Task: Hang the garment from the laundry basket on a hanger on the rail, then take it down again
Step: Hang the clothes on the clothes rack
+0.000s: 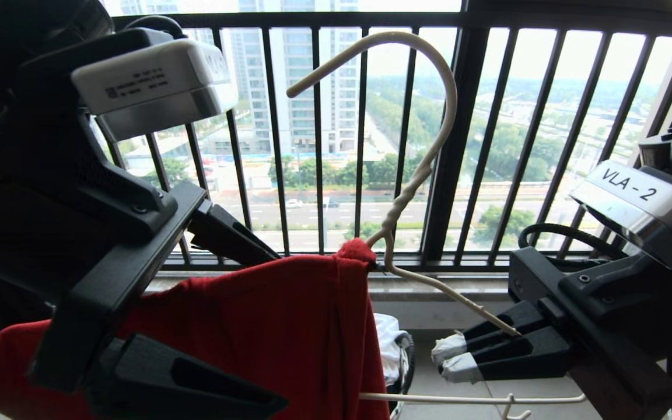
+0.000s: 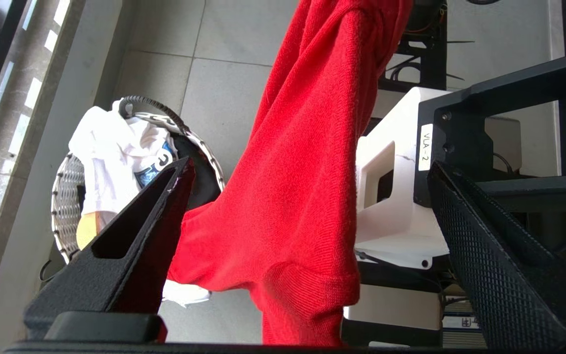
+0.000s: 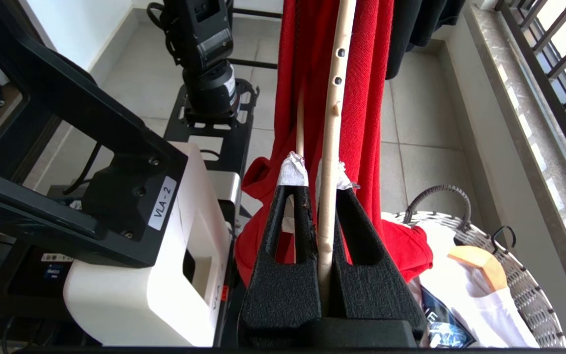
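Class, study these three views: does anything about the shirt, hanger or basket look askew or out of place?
Yes. The red T-shirt sits bunched on one side of the cream wire hanger, whose other shoulder is bare where the right hand clamps it. The left hand stands open around the cloth. A wooden hanger lies among clothes in the basket.

You see a black barred balcony railing (image 1: 458,146) in front, and behind it daylight, tall apartment towers (image 1: 298,87), green trees and a wide road far below. Under the railing runs a grey stone ledge (image 3: 519,113). The floor (image 2: 224,73) has pale square tiles with thin joints.
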Robot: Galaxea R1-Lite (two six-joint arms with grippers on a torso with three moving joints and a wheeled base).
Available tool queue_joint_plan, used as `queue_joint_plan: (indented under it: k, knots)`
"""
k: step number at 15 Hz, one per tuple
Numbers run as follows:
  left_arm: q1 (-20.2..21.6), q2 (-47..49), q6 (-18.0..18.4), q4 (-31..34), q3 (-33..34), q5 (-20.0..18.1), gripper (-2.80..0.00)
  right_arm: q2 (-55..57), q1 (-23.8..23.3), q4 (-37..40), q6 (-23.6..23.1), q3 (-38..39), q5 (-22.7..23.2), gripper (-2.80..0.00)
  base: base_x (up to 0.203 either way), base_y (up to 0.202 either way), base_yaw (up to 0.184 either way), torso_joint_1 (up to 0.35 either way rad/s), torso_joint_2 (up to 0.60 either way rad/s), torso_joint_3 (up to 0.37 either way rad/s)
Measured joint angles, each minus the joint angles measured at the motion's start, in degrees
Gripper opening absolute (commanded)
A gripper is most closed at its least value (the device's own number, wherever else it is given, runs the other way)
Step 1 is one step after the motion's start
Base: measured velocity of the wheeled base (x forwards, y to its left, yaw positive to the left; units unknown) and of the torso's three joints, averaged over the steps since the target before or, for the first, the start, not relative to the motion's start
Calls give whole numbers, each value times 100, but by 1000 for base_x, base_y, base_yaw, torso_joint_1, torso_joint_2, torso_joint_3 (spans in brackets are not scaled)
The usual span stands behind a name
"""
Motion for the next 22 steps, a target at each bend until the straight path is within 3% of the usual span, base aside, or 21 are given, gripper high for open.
queue_joint_plan:
  k: [3,4,20,21,22]
  knots:
    - [-40,18,-69,-63,22,5,0,0,-24,-11,0,0,5,-280,0,0,0,0,0,0]
    - [-49,22,-72,-69,24,3,-280,0,-31,-17,0,-2,5,-280,0,0,0,0,0,0]
    - [-62,57,-67,-122,96,1,-280,24,-44,-107,80,-18,0,-280,0,0,0,0,0,0]
    - [-62,57,-67,-122,96,0,-280,24,-44,-111,76,-11,0,0,0,0,0,0,0,0]
    - [-62,57,-65,-122,100,-7,-280,24,-44,-143,74,-9,4,0,0,0,0,0,0,0]
